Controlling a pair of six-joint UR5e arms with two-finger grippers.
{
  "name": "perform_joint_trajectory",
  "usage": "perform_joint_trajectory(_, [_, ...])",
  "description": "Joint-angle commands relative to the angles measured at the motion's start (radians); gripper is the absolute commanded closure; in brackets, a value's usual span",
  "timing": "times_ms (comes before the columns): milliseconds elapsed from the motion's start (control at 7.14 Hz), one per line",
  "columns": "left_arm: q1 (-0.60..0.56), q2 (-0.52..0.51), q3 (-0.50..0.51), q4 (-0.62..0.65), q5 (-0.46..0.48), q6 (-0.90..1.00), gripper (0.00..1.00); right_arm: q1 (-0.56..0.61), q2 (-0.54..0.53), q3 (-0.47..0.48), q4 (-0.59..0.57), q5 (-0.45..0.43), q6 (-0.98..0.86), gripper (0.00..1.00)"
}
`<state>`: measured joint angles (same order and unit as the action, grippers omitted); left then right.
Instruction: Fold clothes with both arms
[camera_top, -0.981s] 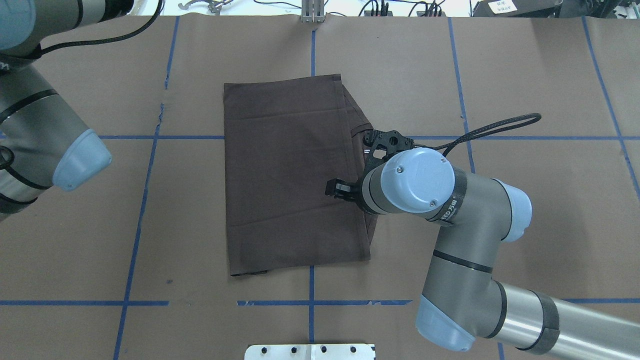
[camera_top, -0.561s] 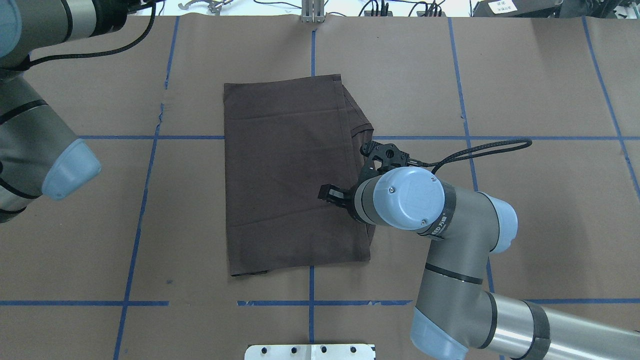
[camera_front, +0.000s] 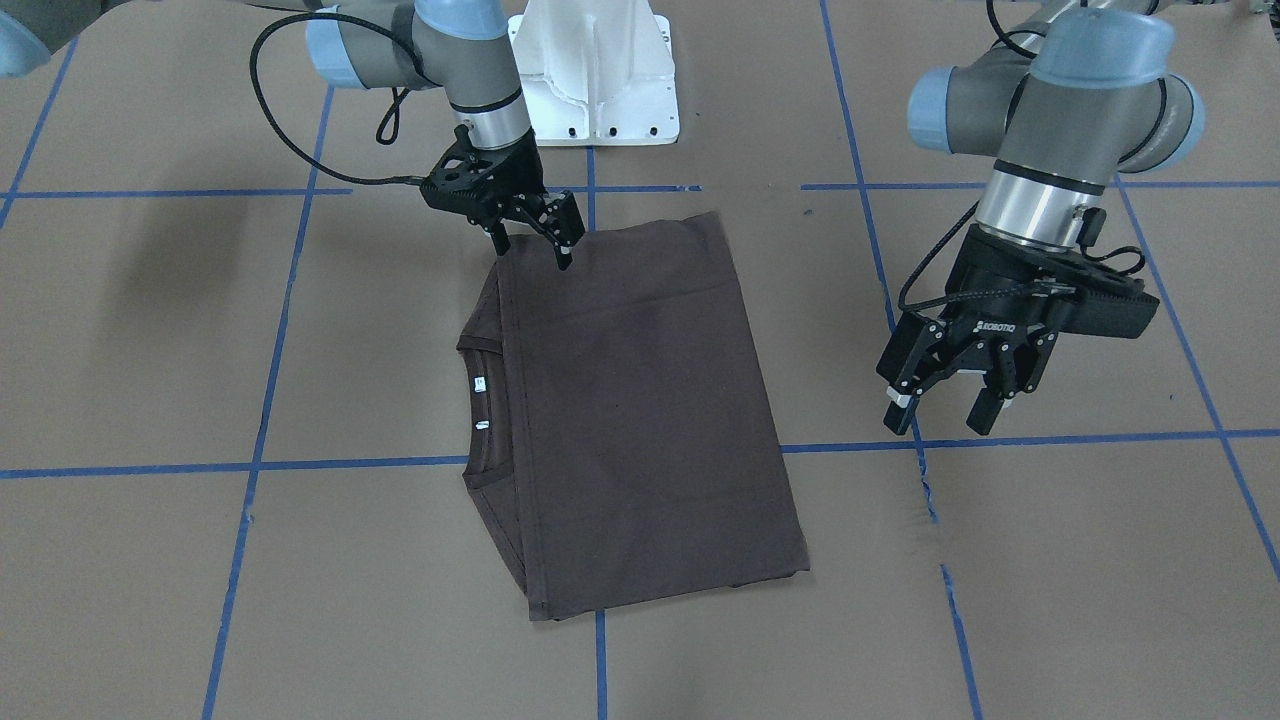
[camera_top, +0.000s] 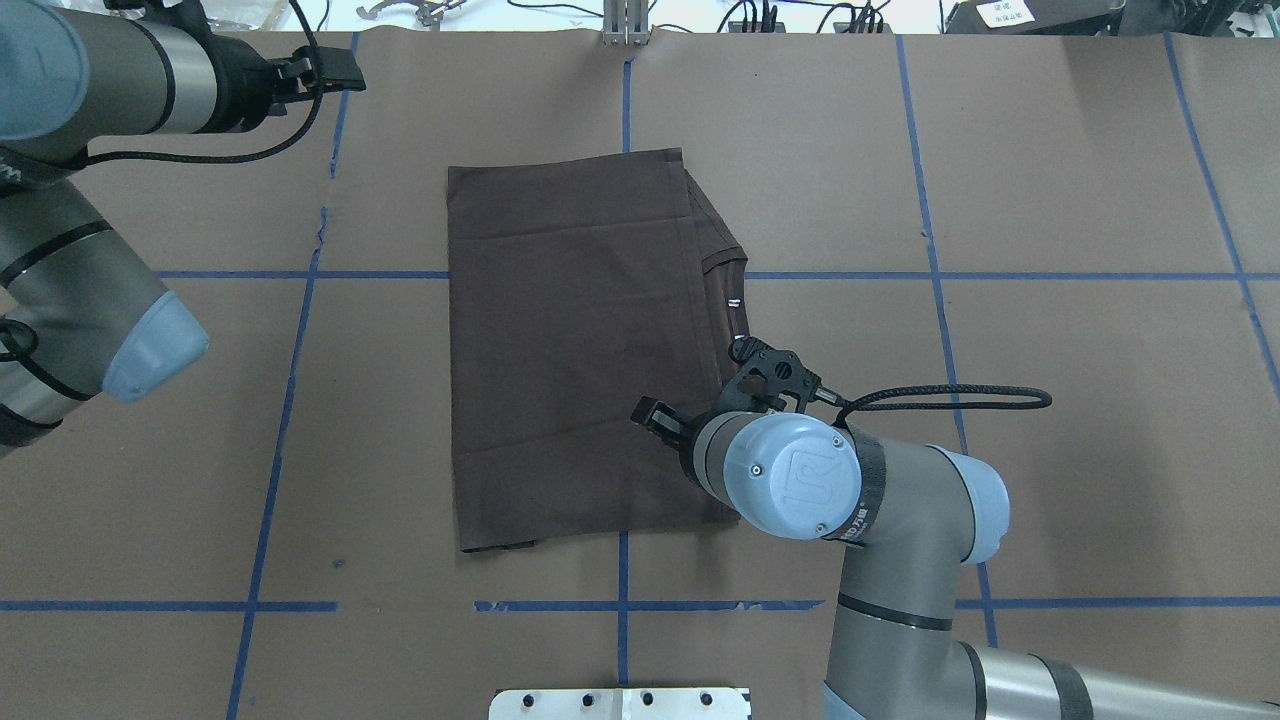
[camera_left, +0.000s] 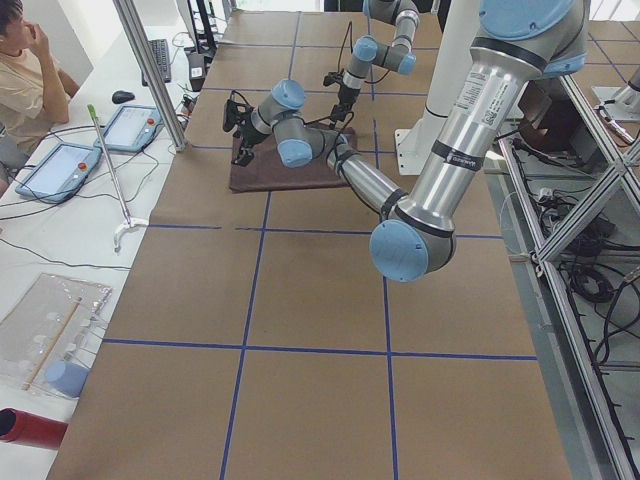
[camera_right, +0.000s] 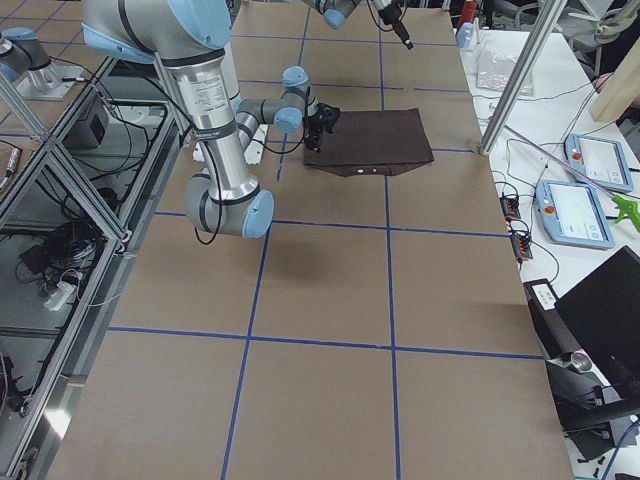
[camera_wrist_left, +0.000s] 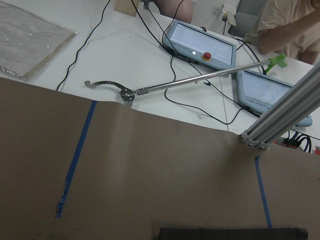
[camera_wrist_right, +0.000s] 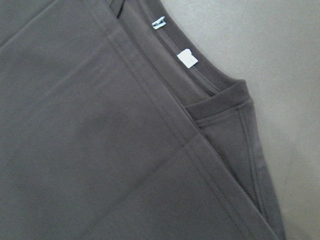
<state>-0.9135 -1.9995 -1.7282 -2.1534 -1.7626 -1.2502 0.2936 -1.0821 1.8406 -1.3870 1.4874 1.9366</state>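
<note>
The clothes are one dark brown T-shirt lying flat and folded into a rectangle. Its ribbed collar and white labels peek out along one side. My right gripper hangs open just above the shirt's corner nearest the robot, holding nothing. In the overhead view only one of its fingers shows past the wrist. My left gripper is open and empty, raised above the paper beside the shirt. Overhead it appears at the far left.
Brown paper with blue tape lines covers the table. The white pedestal base stands at the robot's side. Beyond the far edge are a metal post, teach pendants, a grabber stick and a seated person.
My right arm has slid along the shirt's collar side toward the robot, uncovering the labels. My left arm has swung its gripper into the overhead view at the far left.
</note>
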Motion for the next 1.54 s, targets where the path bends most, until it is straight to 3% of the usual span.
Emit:
perform_joint_trajectory(0, [0.025, 0.002, 0.003, 0.003, -0.057, -0.034, 0.0, -0.057, -0.036, -0.007, -0.003, -0.033, 0.128, 0.08])
perform_joint_trajectory(561, [0.045, 0.004, -0.011, 0.004, -0.054, -0.078, 0.0, -0.062, -0.027, -0.017, -0.055, -0.029, 0.137, 0.11])
perform_joint_trajectory(841, [0.045, 0.011, -0.013, 0.004, -0.049, -0.077, 0.0, -0.06, -0.022, -0.024, -0.053, -0.027, 0.136, 0.18])
perform_joint_trajectory(1261, [0.044, 0.013, -0.014, 0.004, -0.047, -0.077, 0.0, -0.053, -0.013, -0.057, -0.055, -0.026, 0.124, 0.18])
perform_joint_trajectory(1401, [0.044, 0.015, -0.014, 0.006, -0.047, -0.077, 0.0, -0.053, -0.007, -0.057, -0.055, -0.022, 0.127, 0.42])
